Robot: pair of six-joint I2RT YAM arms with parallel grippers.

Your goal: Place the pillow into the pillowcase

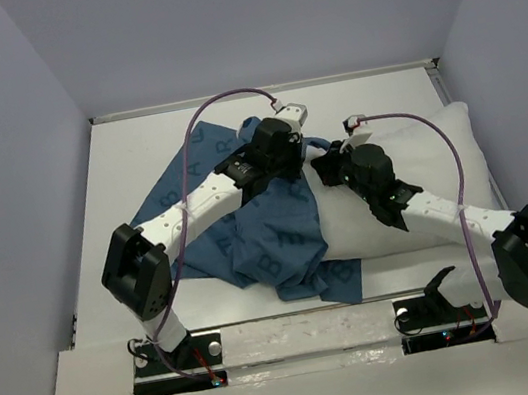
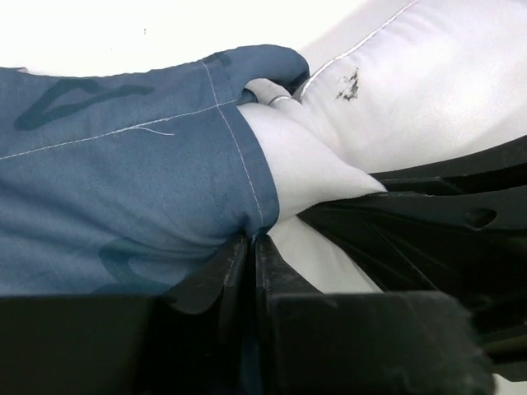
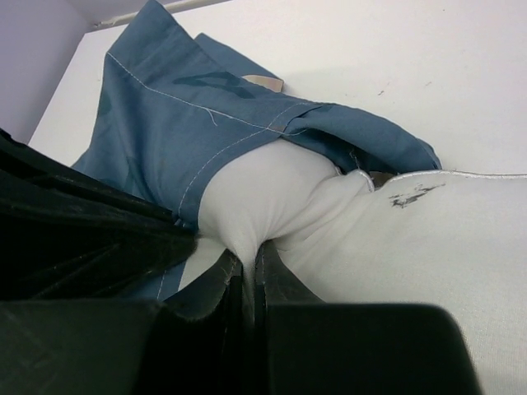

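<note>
The white pillow (image 1: 439,153) lies on the right half of the table. The dark blue pillowcase (image 1: 271,237) lies crumpled to its left, its open hem over the pillow's left end. My left gripper (image 1: 299,154) is shut on the pillowcase hem; in the left wrist view the jaws (image 2: 251,240) pinch blue pillowcase (image 2: 123,181) beside the pillow (image 2: 428,90). My right gripper (image 1: 328,164) is shut on a fold of the pillow; in the right wrist view it (image 3: 247,257) pinches the pillow (image 3: 412,247) at the mouth of the pillowcase (image 3: 189,123). The two grippers are close together.
Grey walls stand at the left, back and right of the white table (image 1: 134,148). A raised rim (image 1: 266,90) runs along the back. Violet cables (image 1: 218,104) loop above both arms. The pillow nearly reaches the right table edge (image 1: 488,170).
</note>
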